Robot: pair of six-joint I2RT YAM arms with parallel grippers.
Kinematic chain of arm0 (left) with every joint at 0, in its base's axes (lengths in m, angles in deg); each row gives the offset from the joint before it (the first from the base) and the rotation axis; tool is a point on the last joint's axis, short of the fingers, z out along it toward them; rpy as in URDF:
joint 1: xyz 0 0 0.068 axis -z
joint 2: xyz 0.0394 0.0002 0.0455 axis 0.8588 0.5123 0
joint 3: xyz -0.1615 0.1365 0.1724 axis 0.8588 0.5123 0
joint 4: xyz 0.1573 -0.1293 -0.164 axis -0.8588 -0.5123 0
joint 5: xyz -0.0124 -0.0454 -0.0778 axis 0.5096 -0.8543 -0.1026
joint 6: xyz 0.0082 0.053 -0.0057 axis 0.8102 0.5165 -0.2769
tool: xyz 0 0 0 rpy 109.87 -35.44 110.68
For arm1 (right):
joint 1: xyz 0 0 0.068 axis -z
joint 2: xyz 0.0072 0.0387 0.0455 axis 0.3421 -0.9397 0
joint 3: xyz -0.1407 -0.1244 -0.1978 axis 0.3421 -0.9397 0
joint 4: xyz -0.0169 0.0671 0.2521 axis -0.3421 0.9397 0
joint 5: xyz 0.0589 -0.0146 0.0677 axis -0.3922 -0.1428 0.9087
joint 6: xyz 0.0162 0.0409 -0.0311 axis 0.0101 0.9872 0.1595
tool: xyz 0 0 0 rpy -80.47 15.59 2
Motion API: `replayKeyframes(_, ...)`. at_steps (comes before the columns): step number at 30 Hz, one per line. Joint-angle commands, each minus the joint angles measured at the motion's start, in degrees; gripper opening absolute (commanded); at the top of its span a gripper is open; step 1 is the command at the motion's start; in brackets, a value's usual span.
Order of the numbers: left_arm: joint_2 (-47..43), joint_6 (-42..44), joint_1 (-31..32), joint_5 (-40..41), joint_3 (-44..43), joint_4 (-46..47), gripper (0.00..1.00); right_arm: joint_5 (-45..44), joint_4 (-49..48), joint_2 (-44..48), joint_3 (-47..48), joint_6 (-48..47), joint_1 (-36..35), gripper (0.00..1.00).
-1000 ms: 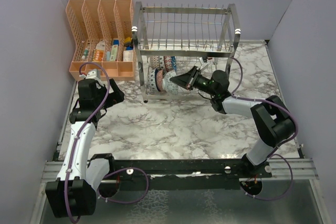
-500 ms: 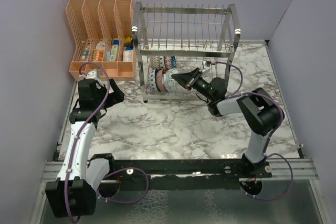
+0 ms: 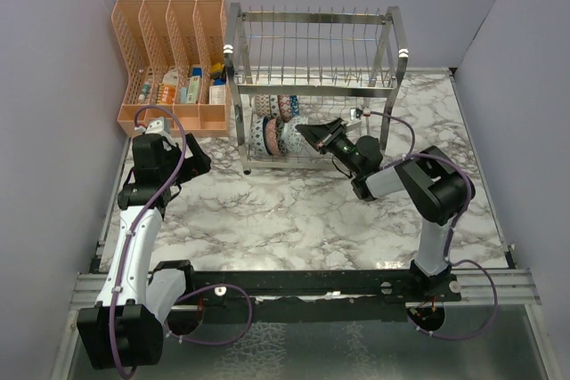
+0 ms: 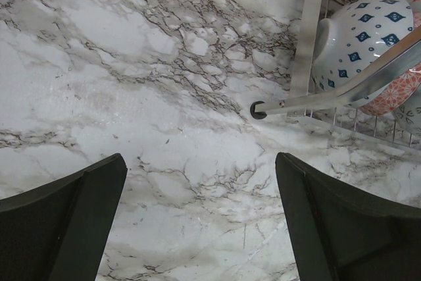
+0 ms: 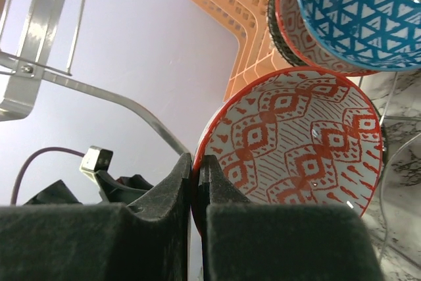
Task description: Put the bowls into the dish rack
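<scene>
While the right gripper (image 5: 197,162) is pinching the rim of a red bowl (image 5: 296,143) between pressed-together fingers, that bowl is standing on edge at the lower middle of the wrist view. Its open face is turning toward the camera and its round body is lying to the right of the fingertips. In the top view it is sitting inside the lower tier of the rack (image 3: 312,51), at centre frame, just beside the other bowls (image 3: 263,131) lined up on edge to its left. The release is likely hinging on whether its rim is resting between tines, which I cannot tell. The left gripper (image 4: 198,162) is hanging spread over the table (image 4: 131,64) at the left, farther off and holding nothing.
</scene>
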Motion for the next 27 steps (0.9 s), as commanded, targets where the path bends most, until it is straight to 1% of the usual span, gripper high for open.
replayKeyframes(1, 0.0, 0.3, -0.5, -0.9, -0.1, 1.1, 0.99, -2.2, -4.8, -4.4, 1.8, 3.3, 0.5, 0.01)
replayKeyframes(10, 0.4, 0.4, -0.5, -0.9, -0.1, 1.1, 0.99, -0.3, -9.9, -9.0, 4.6, 6.3, 1.0, 0.01)
replayKeyframes(15, 0.5, 0.5, -0.5, -0.9, -0.1, 1.1, 0.99, 1.8, -8.5, -9.2, 6.1, 6.6, 1.2, 0.01)
replayKeyframes(20, 0.7, 0.4, -0.5, -1.0, -0.1, 1.1, 0.99, 4.1, -6.7, -12.1, 8.1, 8.9, 1.7, 0.01)
replayKeyframes(27, 1.1, 0.5, -0.6, -1.0, -0.1, 1.1, 0.99, 4.1, -6.2, -14.7, 7.7, 11.6, 2.3, 0.01)
